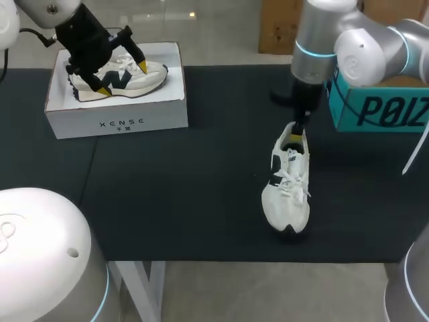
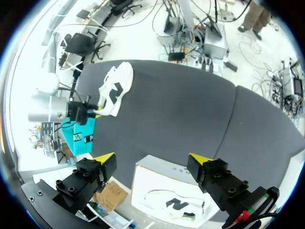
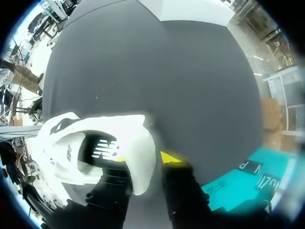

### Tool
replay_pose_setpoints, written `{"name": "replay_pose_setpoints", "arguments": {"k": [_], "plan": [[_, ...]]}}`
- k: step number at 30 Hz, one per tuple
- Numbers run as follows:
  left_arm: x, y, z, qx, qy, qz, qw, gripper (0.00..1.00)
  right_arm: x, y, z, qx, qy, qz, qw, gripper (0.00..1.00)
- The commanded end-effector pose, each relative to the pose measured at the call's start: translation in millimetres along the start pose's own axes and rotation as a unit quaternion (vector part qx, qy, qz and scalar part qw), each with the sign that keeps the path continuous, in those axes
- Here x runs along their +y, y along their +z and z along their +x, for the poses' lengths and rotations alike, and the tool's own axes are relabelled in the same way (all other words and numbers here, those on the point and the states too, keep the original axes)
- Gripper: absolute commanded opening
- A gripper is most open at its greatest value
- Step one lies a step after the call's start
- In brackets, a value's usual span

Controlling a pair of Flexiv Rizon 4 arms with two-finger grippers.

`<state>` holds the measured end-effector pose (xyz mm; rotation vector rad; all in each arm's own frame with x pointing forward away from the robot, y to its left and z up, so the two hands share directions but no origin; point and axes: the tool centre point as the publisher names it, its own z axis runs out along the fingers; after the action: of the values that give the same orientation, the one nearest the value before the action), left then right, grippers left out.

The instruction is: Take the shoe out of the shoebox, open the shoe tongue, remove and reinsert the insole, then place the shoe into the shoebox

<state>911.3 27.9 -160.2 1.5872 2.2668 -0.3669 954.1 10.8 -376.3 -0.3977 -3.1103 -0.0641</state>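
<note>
Pinching the heel of the white sneaker (image 1: 288,194), right of centre on the desk (image 1: 201,201), in the right hand (image 1: 295,139), likely to steady it for insole work, with the left hand (image 1: 123,78) spread above the upper-left shoebox (image 1: 114,121).

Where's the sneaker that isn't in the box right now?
In the head view the loose sneaker lies on the dark table right of the middle, its heel pinched by the right end effector, near the teal box.

Two white shoes are counted: one shoe (image 1: 155,72) beneath the spread fingers of the left gripper (image 1: 123,78), the other shoe (image 1: 288,194) pinched at its heel by the right gripper (image 1: 295,139). One shoebox (image 1: 114,119) and one teal box (image 1: 382,111) are counted.
</note>
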Motion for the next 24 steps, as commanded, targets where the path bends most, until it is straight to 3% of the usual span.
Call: {"name": "replay_pose_setpoints", "arguments": {"k": [1, 7, 13, 19, 24], "plan": [[0.6, 0.0, -0.6, 0.002, 0.0, 0.0, 1.0, 1.0, -3.7, -5.8, 8.5, -0.004, 0.002, -0.003, 1.0, 0.0], [0.6, 0.0, -0.6, 0.002, 0.0, 0.0, 1.0, 1.0, -5.7, -40.9, 15.0, -0.032, 0.016, -0.008, 0.999, 0.0], [0.6, 0.0, -0.6, 0.002, 0.0, 0.0, 1.0, 1.0, -10.4, -107.4, 13.3, -0.085, 0.035, -0.005, 0.996, 0.0], [0.6, 0.0, -0.6, 0.002, 0.0, 0.0, 1.0, 1.0, -27.6, -183.8, -2.8, -0.139, 0.084, 0.025, 0.986, 0.0], [0.6, 0.0, -0.6, 0.002, 0.0, 0.0, 1.0, 1.0, -61.1, -231.2, -29.7, -0.184, 0.135, 0.046, 0.973, 0.0]]}}
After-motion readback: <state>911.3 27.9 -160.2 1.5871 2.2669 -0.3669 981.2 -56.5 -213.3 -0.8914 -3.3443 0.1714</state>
